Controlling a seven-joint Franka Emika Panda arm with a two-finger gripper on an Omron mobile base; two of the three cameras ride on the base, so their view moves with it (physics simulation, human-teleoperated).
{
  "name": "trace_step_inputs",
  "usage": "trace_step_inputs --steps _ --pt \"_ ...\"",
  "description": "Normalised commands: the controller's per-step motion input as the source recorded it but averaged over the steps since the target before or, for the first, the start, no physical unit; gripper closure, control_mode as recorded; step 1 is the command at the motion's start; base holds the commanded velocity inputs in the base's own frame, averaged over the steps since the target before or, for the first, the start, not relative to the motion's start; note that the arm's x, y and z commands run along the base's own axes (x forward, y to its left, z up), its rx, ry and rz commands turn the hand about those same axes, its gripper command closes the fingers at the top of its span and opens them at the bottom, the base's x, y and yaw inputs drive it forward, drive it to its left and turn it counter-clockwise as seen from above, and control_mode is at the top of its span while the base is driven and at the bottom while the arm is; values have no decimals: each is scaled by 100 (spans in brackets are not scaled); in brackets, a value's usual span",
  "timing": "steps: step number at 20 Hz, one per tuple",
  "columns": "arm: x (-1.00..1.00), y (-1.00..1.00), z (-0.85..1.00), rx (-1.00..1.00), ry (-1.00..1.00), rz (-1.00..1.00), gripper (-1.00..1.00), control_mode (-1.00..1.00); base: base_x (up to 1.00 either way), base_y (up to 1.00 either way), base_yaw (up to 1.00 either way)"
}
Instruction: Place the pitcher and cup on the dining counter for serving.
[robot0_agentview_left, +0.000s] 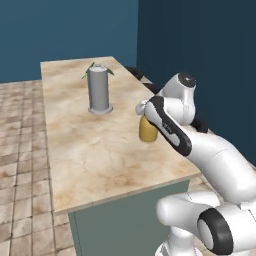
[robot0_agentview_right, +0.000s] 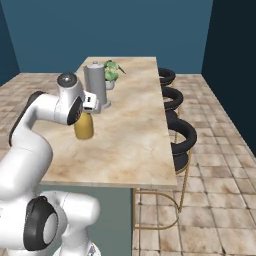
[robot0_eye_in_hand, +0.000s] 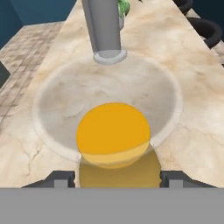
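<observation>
One grey cylinder (robot0_agentview_right: 95, 85), smooth, round-based, at 11 o'clock on marbled beige dining counter (robot0_agentview_right: 135, 130). One clear pitcher (robot0_agentview_right: 83, 126), orange-yellow fill, standing at 9 o'clock. Gripper (robot0_eye_in_hand: 117, 179) straddling pitcher, jaws wide. One leafy plant (robot0_agentview_right: 112, 72). Three dark round stools (robot0_agentview_right: 181, 136) at 3 o'clock.

- The pitcher (robot0_agentview_left: 147, 131) stands on the dining counter (robot0_agentview_left: 95, 150), away from its stool-side edge.
- The grey cylinder (robot0_agentview_left: 99, 90) stands farther along the counter — well apart from the pitcher.
- A potted plant (robot0_agentview_right: 112, 74) sits just behind the cylinder.
- Stools (robot0_agentview_right: 181, 137) line the counter's right side — in the right base view.
</observation>
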Motion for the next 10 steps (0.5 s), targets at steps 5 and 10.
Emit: trace_step_inputs --steps 5,10 --pt "75 18 -27 0 7 0 100 -100 0 0 0" --pt "44 12 -47 0 9 0 100 -100 0 0 0"
